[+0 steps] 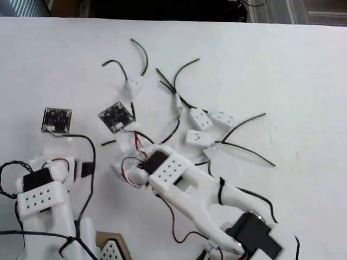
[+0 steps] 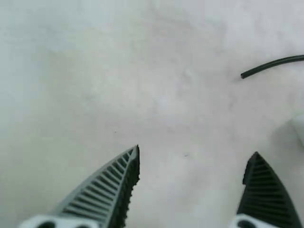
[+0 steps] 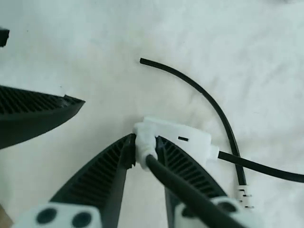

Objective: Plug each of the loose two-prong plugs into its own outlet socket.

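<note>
Operator, your right gripper (image 3: 145, 140) squeezes a white plug (image 3: 141, 143) low over the desk (image 1: 282, 65), near a dark square (image 1: 116, 117). Your left gripper (image 2: 195, 156) is wide open over the desk.

The left gripper (image 2: 195, 164) is hanging with jaws spread wide (pointing straight down), while the right gripper (image 3: 145, 149) is pinching a white plug (image 3: 180, 138) between its tips.

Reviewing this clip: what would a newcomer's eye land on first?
A tangle of corded white plugs and sockets at the middle of the table draws the eye first. The right gripper is shut on a white plug there, while the left gripper hangs open over a bare patch of it.
</note>
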